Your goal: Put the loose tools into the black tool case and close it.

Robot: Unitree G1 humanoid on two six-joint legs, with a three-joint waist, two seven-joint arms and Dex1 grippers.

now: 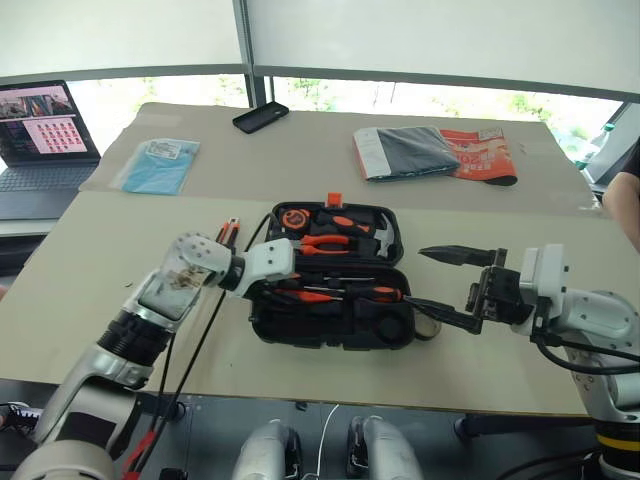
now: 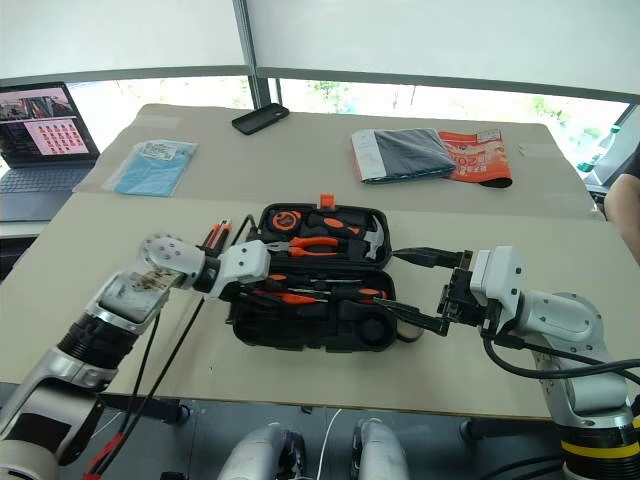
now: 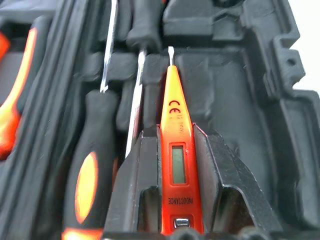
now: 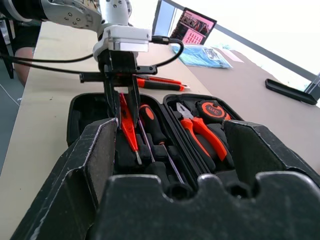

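Note:
The black tool case (image 1: 330, 338) lies open in the middle of the table. My left gripper (image 3: 175, 135) is shut on the slim orange pen-like tool (image 3: 176, 150), holding it over the near half of the case (image 4: 80, 117), tip toward the slots. Two orange-and-black screwdrivers (image 1: 372, 293) lie in that half beside it. The black-orange utility knife (image 1: 228, 232) rests on the table left of the case. My right gripper (image 1: 418, 277) is open at the case's right end, its fingers apart with nothing between them. A small grey tape roll (image 1: 428, 326) sits just under its lower finger.
Orange-handled pliers (image 1: 325, 241), a hammer and a tape measure (image 1: 294, 216) fill the far half of the case. Farther back lie a black phone (image 1: 261, 117), a blue packet (image 1: 160, 165) and a folder with an orange booklet (image 1: 435, 153). A laptop (image 1: 40, 135) is at the far left, a person's arm (image 1: 625, 200) at the right edge.

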